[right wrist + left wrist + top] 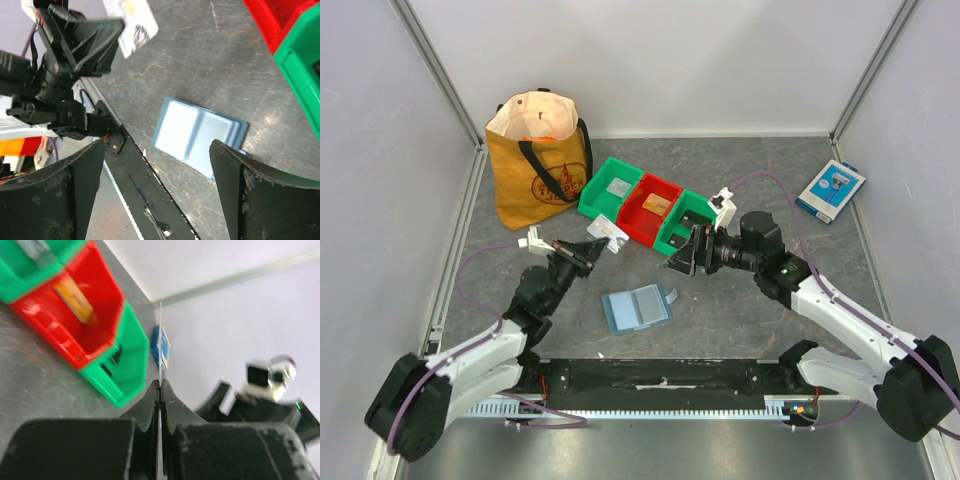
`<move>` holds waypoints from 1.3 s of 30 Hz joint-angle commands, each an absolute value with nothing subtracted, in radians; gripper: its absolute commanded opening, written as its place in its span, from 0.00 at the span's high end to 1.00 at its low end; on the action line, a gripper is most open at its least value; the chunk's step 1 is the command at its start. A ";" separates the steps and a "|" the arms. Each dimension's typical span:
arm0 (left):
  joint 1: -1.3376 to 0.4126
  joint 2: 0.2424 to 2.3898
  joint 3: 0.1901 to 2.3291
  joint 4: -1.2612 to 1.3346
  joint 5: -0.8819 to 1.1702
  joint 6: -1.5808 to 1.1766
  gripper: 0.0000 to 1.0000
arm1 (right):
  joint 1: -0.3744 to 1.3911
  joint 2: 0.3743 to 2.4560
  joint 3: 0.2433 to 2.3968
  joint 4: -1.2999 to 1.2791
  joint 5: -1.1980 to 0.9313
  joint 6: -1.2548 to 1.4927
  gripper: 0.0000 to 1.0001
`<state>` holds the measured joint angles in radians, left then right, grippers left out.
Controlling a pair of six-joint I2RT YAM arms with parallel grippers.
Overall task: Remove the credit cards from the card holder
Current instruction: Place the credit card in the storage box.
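Grey table (725,315), bins (633,229) behind card holder (636,308)

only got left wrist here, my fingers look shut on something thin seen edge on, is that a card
Observer: Yes. The right wrist view shows its flat face: the left gripper holds a pale card with print on it.
Operator: where's the wallet, not in my view
Observer: The card holder lies open on the table, nearer the arm bases than either gripper.
Operator: and the right arm
Observer: The right gripper is open with nothing in it, beside the right-hand green bin.
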<state>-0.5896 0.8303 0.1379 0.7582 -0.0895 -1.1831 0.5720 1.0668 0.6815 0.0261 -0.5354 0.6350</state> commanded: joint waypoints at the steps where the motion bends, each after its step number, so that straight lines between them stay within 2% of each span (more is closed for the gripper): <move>1: -0.488 1.012 0.234 0.874 -0.180 -1.301 0.98 | 0.565 1.009 0.723 -0.086 -0.414 0.558 0.02; 7: -0.404 1.331 0.443 0.959 -0.179 -1.371 0.98 | 0.561 0.948 0.713 -0.166 -0.286 0.489 0.02; 17: -0.382 1.695 0.840 0.694 -0.264 -1.388 0.98 | 0.551 0.936 0.727 -0.236 -0.229 0.417 0.02; 29: -0.370 1.920 1.095 0.453 -0.287 -1.341 0.98 | 0.546 0.910 0.716 -0.270 -0.219 0.364 0.02; 39: -0.334 2.011 1.195 0.344 -0.241 -1.345 0.98 | 0.546 0.902 0.707 -0.270 -0.218 0.351 0.02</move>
